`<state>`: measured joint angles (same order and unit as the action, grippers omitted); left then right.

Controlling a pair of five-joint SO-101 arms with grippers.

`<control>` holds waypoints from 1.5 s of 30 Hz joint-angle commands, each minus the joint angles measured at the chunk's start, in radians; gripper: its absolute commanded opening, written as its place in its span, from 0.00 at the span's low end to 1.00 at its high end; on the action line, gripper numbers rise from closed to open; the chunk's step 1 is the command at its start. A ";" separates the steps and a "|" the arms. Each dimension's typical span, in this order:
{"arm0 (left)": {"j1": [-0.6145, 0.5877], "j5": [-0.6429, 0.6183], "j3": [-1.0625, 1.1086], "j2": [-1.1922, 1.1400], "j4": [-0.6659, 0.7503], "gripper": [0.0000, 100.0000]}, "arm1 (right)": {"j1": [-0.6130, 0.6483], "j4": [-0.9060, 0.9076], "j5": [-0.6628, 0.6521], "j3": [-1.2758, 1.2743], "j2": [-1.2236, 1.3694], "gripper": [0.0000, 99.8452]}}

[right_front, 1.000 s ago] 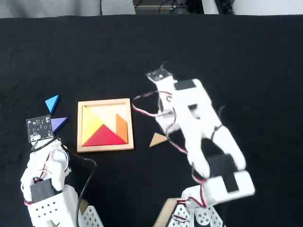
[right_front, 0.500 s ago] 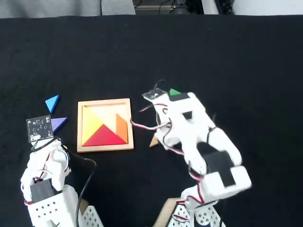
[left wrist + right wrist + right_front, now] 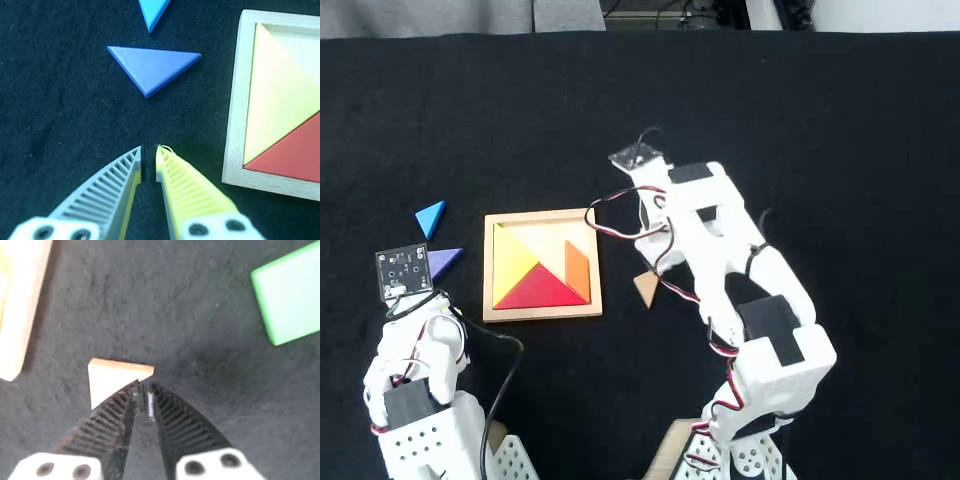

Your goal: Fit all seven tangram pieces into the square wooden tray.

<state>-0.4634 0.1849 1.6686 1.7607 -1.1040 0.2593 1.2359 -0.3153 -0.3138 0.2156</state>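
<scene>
You have wide bare black cloth (image 3: 840, 120) along the far side and to the right, but the right arm (image 3: 715, 235) hangs over the strip beside the tray (image 3: 540, 213). There the tan triangle (image 3: 107, 377) lies at the tips of the right gripper (image 3: 145, 387), and a green piece (image 3: 292, 295) sits near. On the left, the left gripper (image 3: 149, 154) has a short bare gap ahead before the dark blue triangle (image 3: 152, 67), with the light blue triangle (image 3: 152, 12) beyond it and the tray's rim close alongside.

right hand (image 3: 145, 389) | moved to tan triangle (image 3: 646, 288) | triangle turned
</scene>
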 commanded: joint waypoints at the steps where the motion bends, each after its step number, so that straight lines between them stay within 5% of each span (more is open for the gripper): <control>1: -0.001 0.006 -0.036 0.006 0.009 0.07 | 0.012 -0.011 0.008 0.079 -0.005 0.01; 4: -0.001 0.006 -0.036 0.006 0.009 0.07 | 0.002 0.012 0.054 0.090 -0.021 0.01; 8: -0.001 0.006 -0.038 0.006 0.009 0.07 | -0.015 0.078 0.278 0.064 -0.196 0.01; 15: -0.001 0.006 -0.038 0.006 0.009 0.07 | 0.106 -0.029 0.321 -0.266 -0.529 0.02; 21: -0.001 0.006 -0.038 0.006 0.009 0.07 | 0.114 0.018 0.468 -0.182 -0.378 0.06; 27: -0.001 0.006 -0.036 0.006 0.009 0.07 | 0.198 0.049 0.773 -0.048 -0.159 0.19; 45: 0.001 0.006 -0.036 0.006 0.009 0.07 | 0.184 -0.003 0.870 0.016 -0.042 0.19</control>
<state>-0.4634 0.1849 1.6686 1.7607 -1.1040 0.4787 1.2390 0.5393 -0.3429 0.1818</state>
